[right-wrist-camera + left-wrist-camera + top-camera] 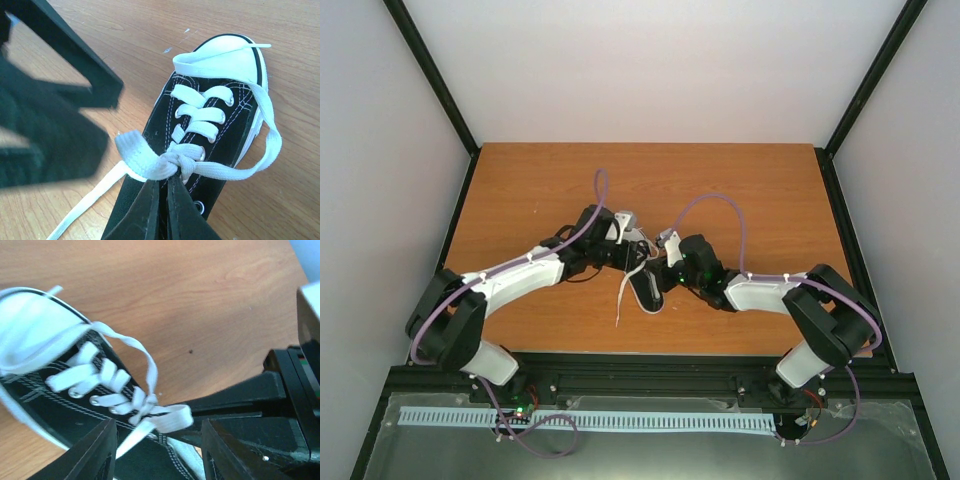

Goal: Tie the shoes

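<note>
Top external view: two arms close in on one black shoe [646, 290] in the middle of the desk [520, 190].
The one desk carries everything. The two arms reach inward from either side, I'd say so each can work one side of the lacing. The single shoe lies flat on the wood between them, its white toe cap [225, 52] pointing away from the right arm. The left gripper [157, 426] has its fingers apart, straddling the laces [200, 115]. The right gripper [167, 182] is pressed together right at the one knot [172, 162], seemingly pinching lace to keep it snug. One loose end [80, 212] trails onto the wood.
</note>
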`<state>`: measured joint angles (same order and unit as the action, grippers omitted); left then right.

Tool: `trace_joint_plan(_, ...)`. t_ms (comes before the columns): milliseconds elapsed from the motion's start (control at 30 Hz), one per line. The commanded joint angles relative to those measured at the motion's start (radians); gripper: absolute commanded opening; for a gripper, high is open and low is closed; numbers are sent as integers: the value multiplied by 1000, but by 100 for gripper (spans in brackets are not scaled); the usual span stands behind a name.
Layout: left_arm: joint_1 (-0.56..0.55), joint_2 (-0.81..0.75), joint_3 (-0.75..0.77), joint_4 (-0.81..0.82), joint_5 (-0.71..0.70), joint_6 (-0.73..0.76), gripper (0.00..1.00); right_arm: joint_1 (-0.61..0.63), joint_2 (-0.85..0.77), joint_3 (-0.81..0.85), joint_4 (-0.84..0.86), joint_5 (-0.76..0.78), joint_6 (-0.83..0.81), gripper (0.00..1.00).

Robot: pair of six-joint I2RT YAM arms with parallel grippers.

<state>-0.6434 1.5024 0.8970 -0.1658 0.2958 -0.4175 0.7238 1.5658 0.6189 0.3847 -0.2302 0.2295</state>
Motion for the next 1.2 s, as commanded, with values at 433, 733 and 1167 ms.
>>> trace_joint_plan(433,181,163,123,-16,11,-117,45,15,-29,-22,40,5,28,3)
trace_joint_plan(733,187,274,155,12,14,-148,39,18,-30,-22,43,-3,24,3)
trace_joint_plan(1167,188,248,121,101,-26,-197,45,19,-15,-16,45,-18,21,3)
